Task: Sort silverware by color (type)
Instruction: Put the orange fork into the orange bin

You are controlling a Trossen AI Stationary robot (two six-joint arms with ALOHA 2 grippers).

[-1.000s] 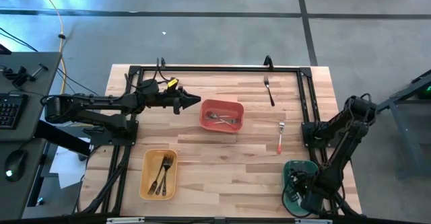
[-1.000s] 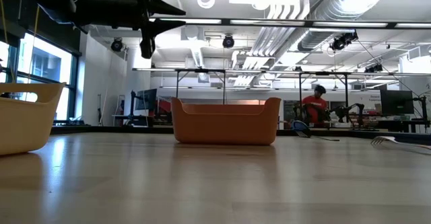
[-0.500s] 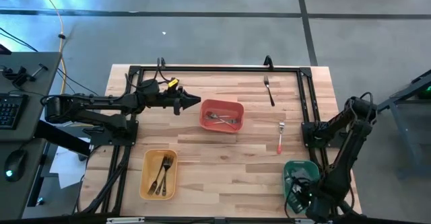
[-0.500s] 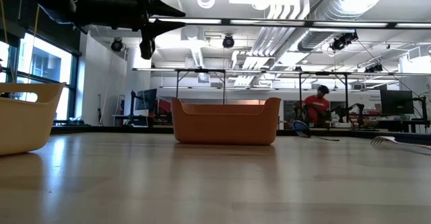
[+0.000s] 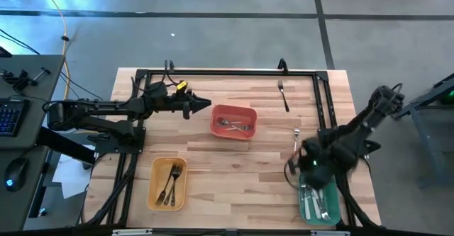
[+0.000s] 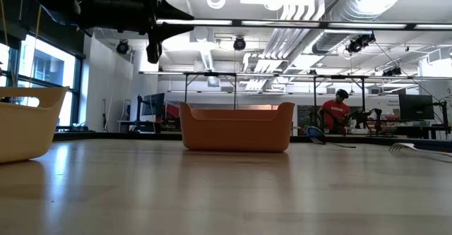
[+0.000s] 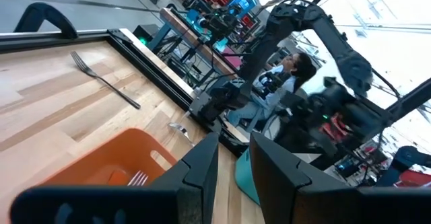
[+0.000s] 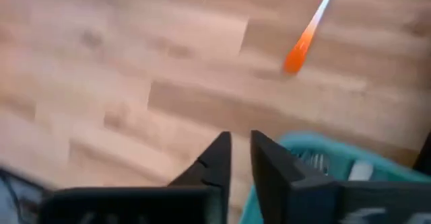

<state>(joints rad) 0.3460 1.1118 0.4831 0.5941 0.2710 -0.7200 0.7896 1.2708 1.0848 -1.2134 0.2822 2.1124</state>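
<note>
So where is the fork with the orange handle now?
In the high view, the orange-handled fork lies on the table's right part, between the red bin and the green bin, beside the right gripper.

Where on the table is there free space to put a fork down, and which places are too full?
Bare wood lies between the yellow bin and the green bin, and between the red bin and the dark fork. It is crowded near the green bin, where the right gripper hangs beside the orange-handled fork.
</note>
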